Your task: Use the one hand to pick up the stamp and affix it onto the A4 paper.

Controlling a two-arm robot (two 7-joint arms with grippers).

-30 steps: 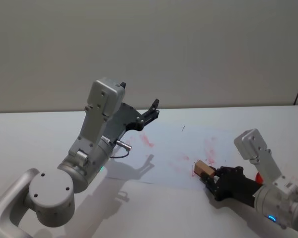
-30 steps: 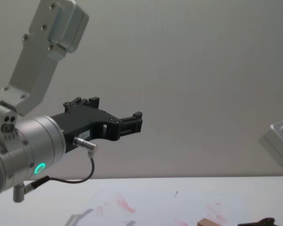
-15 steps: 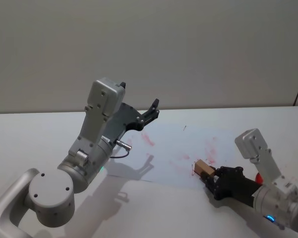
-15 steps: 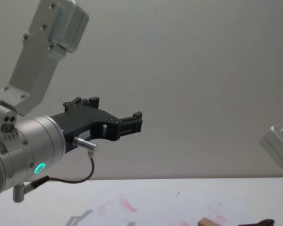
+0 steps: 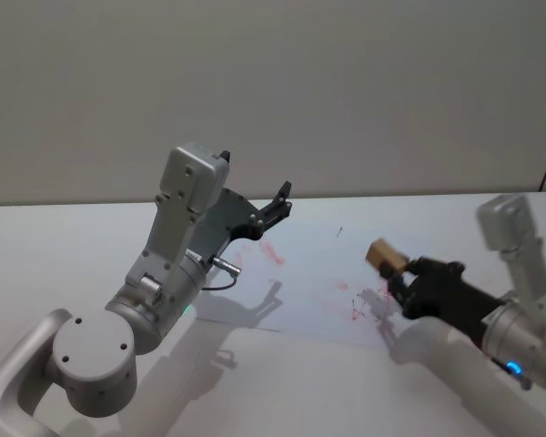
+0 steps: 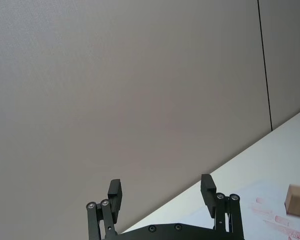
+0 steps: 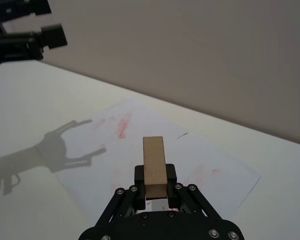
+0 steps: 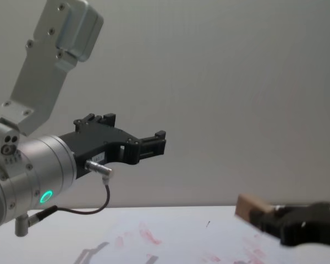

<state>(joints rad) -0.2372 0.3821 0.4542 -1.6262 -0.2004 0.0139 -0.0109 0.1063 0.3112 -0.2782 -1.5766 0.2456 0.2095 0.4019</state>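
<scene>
Rising stamp [image 5: 383, 254], now off A4 paper [image 5: 309, 259]

Right hand [image 8: 262, 216] grips stamp [image 8: 247, 206] above A4 paper [image 8: 179, 242]; left hand [image 8: 158, 143] hangs high.

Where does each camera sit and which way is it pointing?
Head view: high on the robot, facing forward and down at the A4 paper, the left gripper and the right gripper, which holds the stamp above the paper.
Chest view: lower, looking across the table at the wall; left arm large, its gripper open.
Left wrist view: behind the left gripper's fingers, facing the wall.
Right wrist view: behind the right gripper, looking down over the stamp onto the paper.
Shared: the stamp shows in all four.
</scene>
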